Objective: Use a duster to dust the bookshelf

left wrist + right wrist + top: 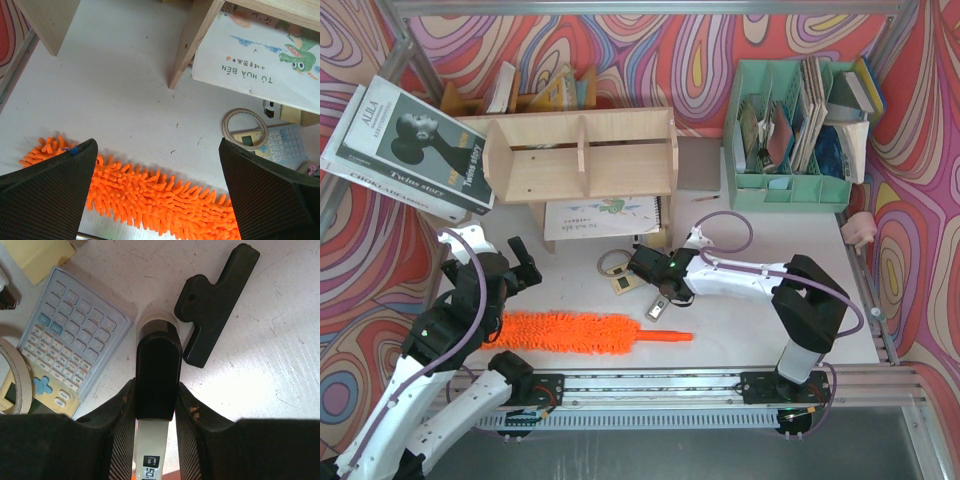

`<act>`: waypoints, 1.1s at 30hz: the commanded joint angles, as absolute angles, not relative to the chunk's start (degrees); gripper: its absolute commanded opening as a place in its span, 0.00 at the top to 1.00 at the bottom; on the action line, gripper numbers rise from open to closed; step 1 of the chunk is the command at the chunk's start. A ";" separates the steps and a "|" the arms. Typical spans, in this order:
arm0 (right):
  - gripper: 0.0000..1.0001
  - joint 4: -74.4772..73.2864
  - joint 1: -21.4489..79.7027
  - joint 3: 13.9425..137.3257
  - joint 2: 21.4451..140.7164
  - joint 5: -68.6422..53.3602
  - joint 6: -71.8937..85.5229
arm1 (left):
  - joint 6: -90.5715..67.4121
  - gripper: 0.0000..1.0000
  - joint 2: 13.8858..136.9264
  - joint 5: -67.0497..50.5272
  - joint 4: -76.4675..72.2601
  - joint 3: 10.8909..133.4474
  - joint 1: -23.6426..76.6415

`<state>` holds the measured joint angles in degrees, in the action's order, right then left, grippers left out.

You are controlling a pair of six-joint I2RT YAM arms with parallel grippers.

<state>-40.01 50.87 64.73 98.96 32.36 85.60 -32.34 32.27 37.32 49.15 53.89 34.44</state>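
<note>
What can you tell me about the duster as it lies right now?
The duster is bright orange: a long fluffy head of chenille-like strands and a thin, straight, plastic-looking handle pointing toward the right arm's side. It lies flat on the white table near the front edge, in front of the bookshelf and apart from it. Nothing grips it. The left gripper hangs open above the left part of its head, with no contact visible.

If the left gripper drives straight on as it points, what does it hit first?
Likely the bare table just beyond the duster, short of the bookshelf leg. Depth is unclear, so the left gripper, its jaws open, may brush the fluff.
</note>
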 commanded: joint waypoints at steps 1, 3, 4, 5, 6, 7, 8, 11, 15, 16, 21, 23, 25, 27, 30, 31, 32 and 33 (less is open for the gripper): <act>0.70 -40.82 50.14 64.54 97.78 35.59 87.06 | -32.63 0.02 32.31 38.77 48.66 52.80 34.10; 0.64 -41.15 50.18 64.83 97.65 35.54 86.64 | -33.01 0.02 32.43 39.53 49.10 52.92 34.02; 0.60 -41.21 50.19 65.00 97.58 35.63 86.41 | -33.08 0.02 32.44 39.81 49.23 52.91 33.97; 0.57 -41.41 50.22 65.13 97.56 35.64 86.25 | -33.11 0.02 32.36 39.88 49.22 52.91 33.93; 0.52 -41.66 50.15 65.33 97.49 35.68 86.13 | -33.13 0.01 32.35 39.88 49.17 52.81 33.85; 0.47 -41.86 50.13 65.43 97.36 35.76 85.87 | -33.13 0.02 32.35 39.86 48.83 52.51 33.86; 0.42 -42.03 50.18 65.47 97.28 35.88 85.76 | -33.07 0.02 32.43 39.64 48.43 52.21 33.77; 0.36 -41.34 50.19 64.64 95.93 36.31 85.34 | -32.80 0.02 33.37 39.88 48.34 52.32 33.75; 0.30 -39.44 50.26 62.68 93.11 36.98 83.48 | -33.32 0.02 33.97 40.53 48.17 51.97 33.75; 0.29 -38.54 50.26 62.12 92.16 37.26 82.46 | -33.52 0.01 33.62 40.63 47.77 51.57 33.75; 0.19 -30.77 50.25 58.82 87.22 37.31 70.73 | -37.86 0.02 31.19 41.19 47.45 50.06 33.68; 0.17 -26.10 50.27 57.18 85.18 36.59 62.89 | -38.25 0.02 30.82 41.22 47.53 49.79 33.78; 0.15 -19.49 50.27 54.81 82.90 34.64 54.28 | -39.44 0.02 31.10 39.78 48.03 49.70 33.69; 0.14 -11.93 50.34 51.74 80.24 30.75 44.95 | -42.95 0.02 32.25 38.97 50.45 50.01 33.70; 0.11 -0.17 51.31 47.91 77.16 22.87 30.53 | -47.90 0.02 33.92 37.54 54.19 50.49 33.73; 0.10 1.35 52.37 47.41 76.82 21.51 27.39 | -49.49 0.02 34.27 37.15 55.31 50.50 33.69; 0.09 2.39 53.58 47.30 76.85 21.16 24.14 | -50.99 0.02 34.65 36.62 56.34 50.55 33.72; 0.08 3.24 55.88 47.35 77.05 21.51 21.04 | -52.26 0.02 34.77 36.09 57.35 50.65 33.75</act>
<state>-9.43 51.44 48.18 78.00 26.68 40.95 -44.73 33.74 38.30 51.62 50.72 34.06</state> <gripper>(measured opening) 0.906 0.984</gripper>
